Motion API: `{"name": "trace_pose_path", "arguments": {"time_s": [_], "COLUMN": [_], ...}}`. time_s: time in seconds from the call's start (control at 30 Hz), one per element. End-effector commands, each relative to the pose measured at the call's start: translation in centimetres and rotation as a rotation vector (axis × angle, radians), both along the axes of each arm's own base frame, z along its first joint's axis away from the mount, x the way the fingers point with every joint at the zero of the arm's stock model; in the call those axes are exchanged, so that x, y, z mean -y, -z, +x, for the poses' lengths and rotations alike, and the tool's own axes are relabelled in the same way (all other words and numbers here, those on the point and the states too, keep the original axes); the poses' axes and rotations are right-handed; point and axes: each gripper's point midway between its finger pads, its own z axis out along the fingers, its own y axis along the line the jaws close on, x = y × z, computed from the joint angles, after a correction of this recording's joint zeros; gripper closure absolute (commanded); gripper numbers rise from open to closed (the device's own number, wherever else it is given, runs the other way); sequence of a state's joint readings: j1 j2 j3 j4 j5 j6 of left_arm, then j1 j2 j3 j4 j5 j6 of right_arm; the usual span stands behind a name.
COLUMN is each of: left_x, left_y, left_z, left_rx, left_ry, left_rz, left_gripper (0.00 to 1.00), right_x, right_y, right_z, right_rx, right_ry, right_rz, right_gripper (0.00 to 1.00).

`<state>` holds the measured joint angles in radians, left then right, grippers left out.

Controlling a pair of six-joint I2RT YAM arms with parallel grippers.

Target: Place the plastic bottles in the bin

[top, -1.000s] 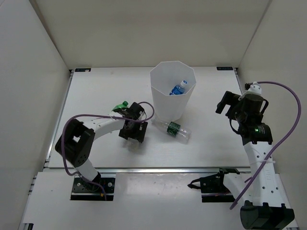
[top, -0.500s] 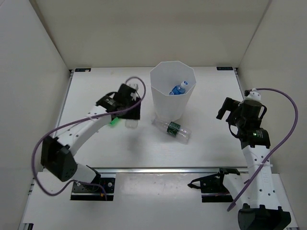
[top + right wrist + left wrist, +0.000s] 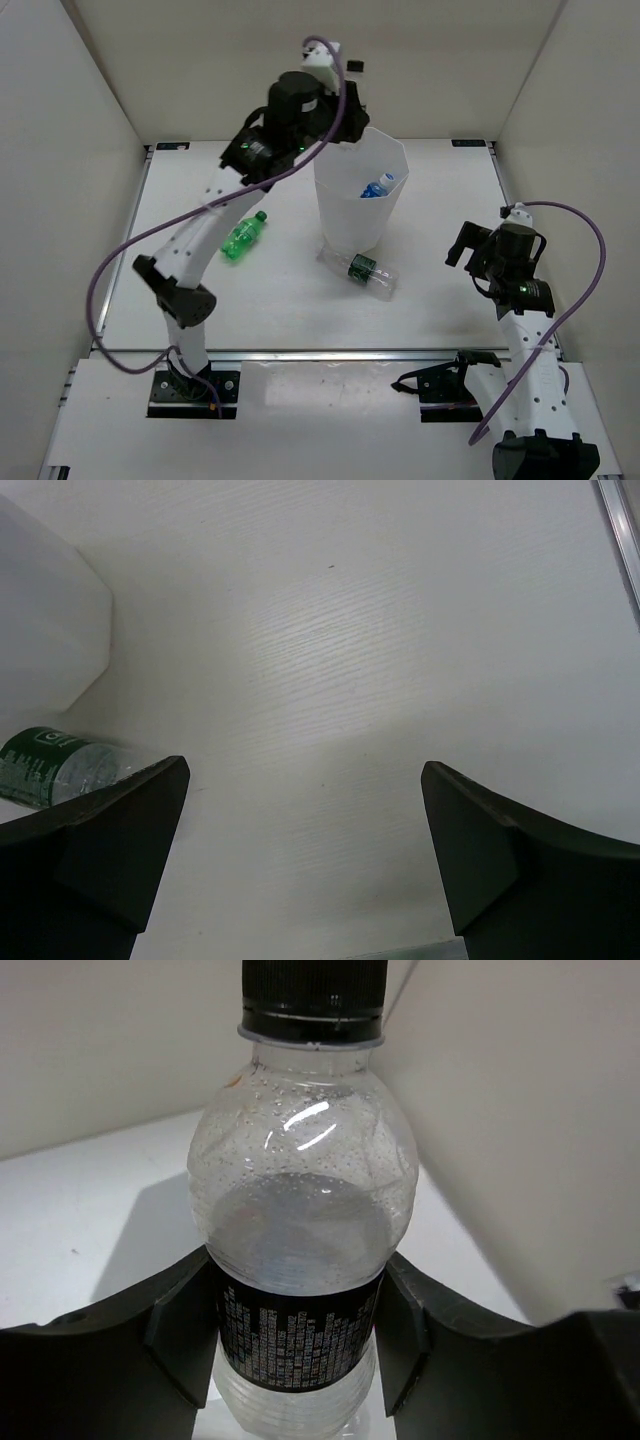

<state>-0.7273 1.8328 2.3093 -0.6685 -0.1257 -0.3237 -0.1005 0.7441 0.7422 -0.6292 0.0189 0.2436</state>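
My left gripper is shut on a clear bottle with a dark grey label and a black cap, held upright. In the top view the left gripper is raised high at the far left rim of the tall white bin. A blue-labelled bottle lies inside the bin. The all-green bottle lies on the table left of the bin. A clear bottle with a green label lies in front of the bin and shows in the right wrist view. My right gripper is open and empty, right of the bin.
White walls enclose the table on the left, back and right. The left arm's purple cable loops over the table's left side. A metal rail runs along the near edge.
My left arm has lifted the grey-labelled bottle off the table and swung it up and right to the bin's rim. The green bottle stayed on the table. My right arm drew back slightly.
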Motion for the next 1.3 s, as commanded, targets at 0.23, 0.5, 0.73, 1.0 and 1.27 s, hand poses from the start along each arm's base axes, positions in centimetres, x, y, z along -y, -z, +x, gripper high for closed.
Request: {"name": "trace_pose_path", "arguments": {"time_s": [0.23, 0.5, 0.73, 1.0, 1.27], "left_x": [3.2, -3.7, -15.3, -27.8, -27.8], "left_y": [5.5, 4.0, 10.9, 26.8, 33.1], "left_z": [0.6, 1.0, 1.5, -2.2, -2.1], "left_rx": [-0.071, -0.091, -0.279, -0.636, -0.726], "left_ry": [0.078, -0.029, -0.235, -0.412, -0.374], "left_rz": [0.133, 0.148, 0.264, 0.350, 0.389], "left_gripper": [0.02, 0.01, 0.02, 0.02, 0.01], "right_x": [0.8, 0.5, -0.2, -2.3, -6.0], "right_y": [-1.4, -1.2, -1.9, -8.2, -14.9], "right_z": [0.4, 0.6, 0.9, 2.1, 4.1], "right_rx": [0.053, 0.042, 0.061, 0.159, 0.280], "right_ry": [0.021, -0.004, -0.047, -0.130, -0.236], "right_rz": [-0.012, -0.036, -0.042, -0.071, -0.094], "right_gripper": [0.01, 0.00, 0.01, 0.01, 0.01]}}
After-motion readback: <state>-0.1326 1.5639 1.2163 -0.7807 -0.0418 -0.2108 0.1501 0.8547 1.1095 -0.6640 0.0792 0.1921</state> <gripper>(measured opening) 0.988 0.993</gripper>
